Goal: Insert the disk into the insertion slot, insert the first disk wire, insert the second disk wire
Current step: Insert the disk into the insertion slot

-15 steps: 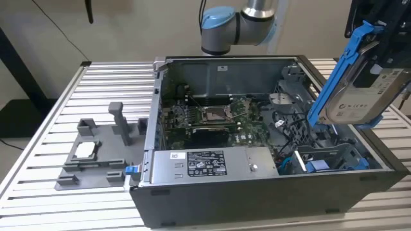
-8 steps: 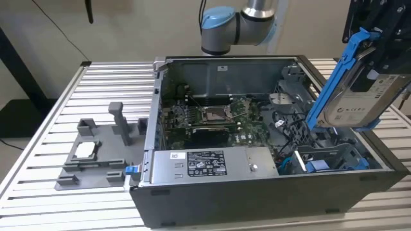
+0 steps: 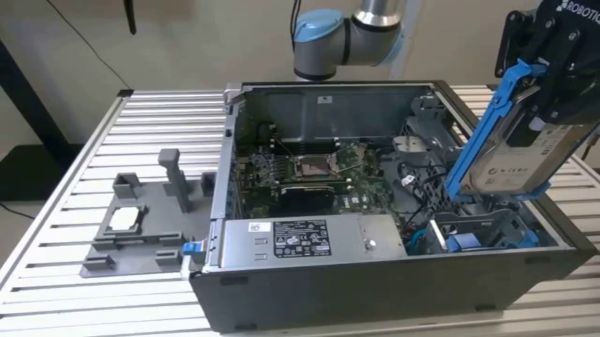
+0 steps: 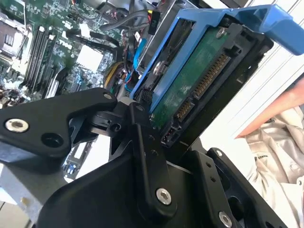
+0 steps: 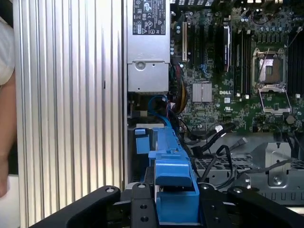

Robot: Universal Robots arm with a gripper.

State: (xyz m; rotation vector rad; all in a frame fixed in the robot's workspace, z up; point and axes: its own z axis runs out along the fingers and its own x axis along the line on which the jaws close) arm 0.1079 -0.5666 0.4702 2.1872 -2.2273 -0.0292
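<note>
The disk [image 3: 525, 151], a silver drive in a bright blue carrier frame [image 3: 478, 133], hangs tilted above the right end of the open computer case, with my gripper [image 3: 549, 105] shut on it. The insertion slot [image 3: 483, 228], a dark cage with blue tabs, sits just below the disk's lower end in the case's near right corner. In the second wrist view the disk's green underside [image 4: 190, 80] and its connectors face the camera. In the first wrist view the blue carrier [image 5: 173, 175] sits between my fingers above the slot [image 5: 141, 142]. Black cables [image 5: 213, 137] lie loose beside the cage.
A grey labelled power-supply box [image 3: 300, 239] fills the case's near side beside the slot. The motherboard [image 3: 310, 168] lies in the middle. A grey fixture tray [image 3: 140, 225] stands on the slatted table [image 3: 56, 232] at the exterior view's left. A person's arm [image 5: 5, 142] is beside the table.
</note>
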